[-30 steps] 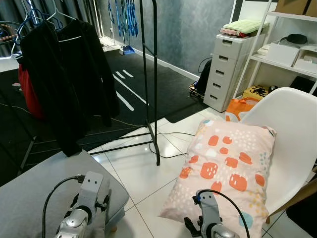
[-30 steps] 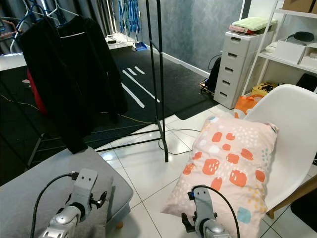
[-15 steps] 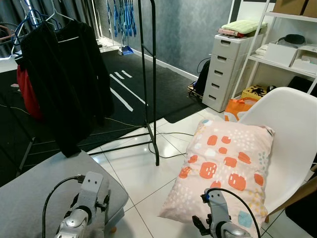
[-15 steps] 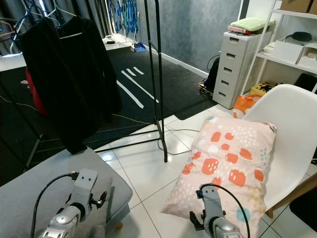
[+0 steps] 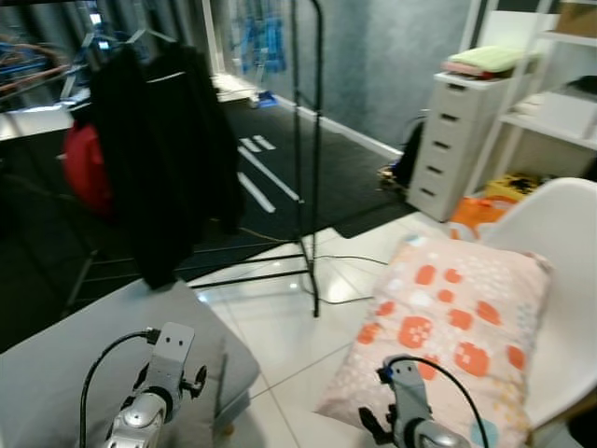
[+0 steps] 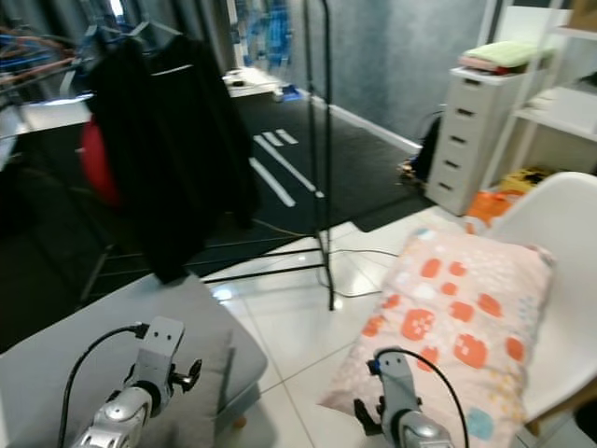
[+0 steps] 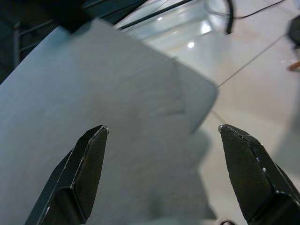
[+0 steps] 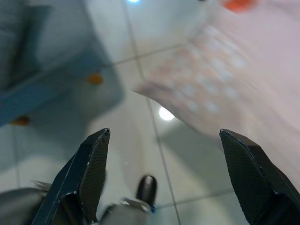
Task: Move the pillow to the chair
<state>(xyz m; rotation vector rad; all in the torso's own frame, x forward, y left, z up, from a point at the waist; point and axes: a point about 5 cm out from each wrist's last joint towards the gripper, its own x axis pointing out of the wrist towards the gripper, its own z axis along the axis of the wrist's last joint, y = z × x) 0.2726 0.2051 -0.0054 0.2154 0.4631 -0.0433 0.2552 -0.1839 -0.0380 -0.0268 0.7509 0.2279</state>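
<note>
Pillow [image 5: 454, 343] lies propped on the white chair [image 5: 566, 280], long axis running up the seat toward the backrest. Right hand [image 8: 161, 178], fingers spread and empty, is just below its lower corner, nearer. Left hand [image 7: 161, 176], open, hangs over the grey cushion [image 5: 84, 355].

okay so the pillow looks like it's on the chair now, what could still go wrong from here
The pillow overhangs the front edge of the white chair, so it might slide to the tiled floor. The right gripper, fingers open, hangs close beside the pillow's lower corner and could drag it off. A black cable by the clothes rack could catch a foot.
</note>
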